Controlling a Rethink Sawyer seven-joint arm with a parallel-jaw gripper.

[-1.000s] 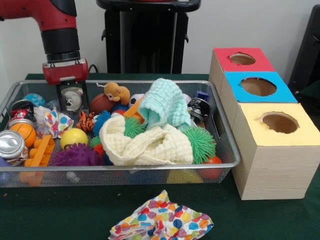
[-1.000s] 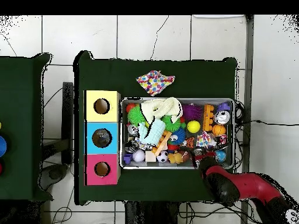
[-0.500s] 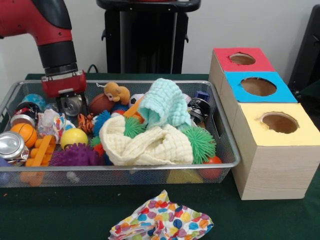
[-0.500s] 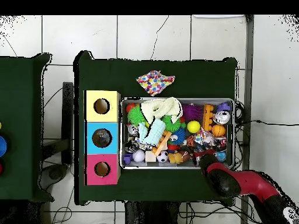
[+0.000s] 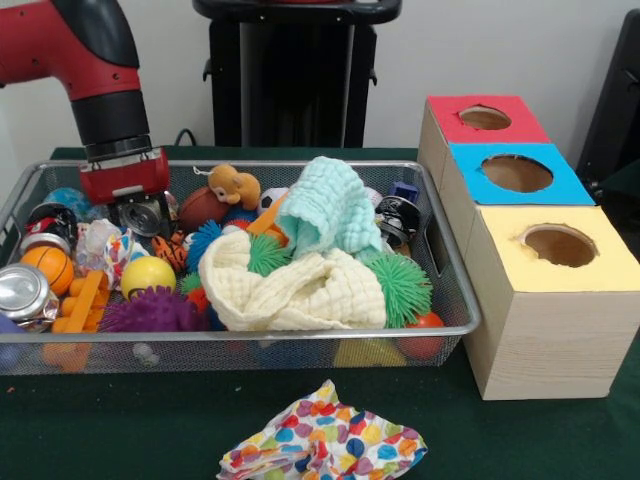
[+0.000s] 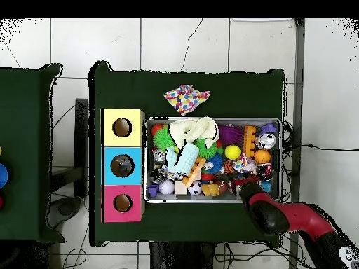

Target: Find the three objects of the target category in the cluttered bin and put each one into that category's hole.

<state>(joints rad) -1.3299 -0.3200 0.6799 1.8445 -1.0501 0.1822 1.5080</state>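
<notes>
The wire mesh bin (image 5: 455,300) (image 6: 282,161) is packed with balls, cans, cloths and toys. My gripper (image 5: 138,215) (image 6: 242,185) is low in the bin's back left corner in the front view. A silver can end (image 5: 142,218) shows right under it, next to the brown football (image 5: 200,207) and the tiger toy (image 5: 172,247). The gripper's open fingers stand on either side of the can end. A second silver can (image 5: 22,292) lies at the front left, and a red and black can (image 5: 47,222) behind it. Three boxes have holes: red (image 5: 485,118), blue (image 5: 516,173), yellow (image 5: 559,245).
Mint (image 5: 330,210) and cream (image 5: 290,285) cloths cover the bin's middle. A polka-dot cloth (image 5: 322,443) (image 6: 186,98) lies on the green table outside the bin. Spiky balls, a yellow ball (image 5: 148,275) and an orange basketball (image 5: 45,265) crowd the left.
The gripper has come down and slightly left, deeper into the bin's back left corner. The silver can end under it shifted the same way. The polka-dot cloth and clear wrap near it in the bin moved too.
</notes>
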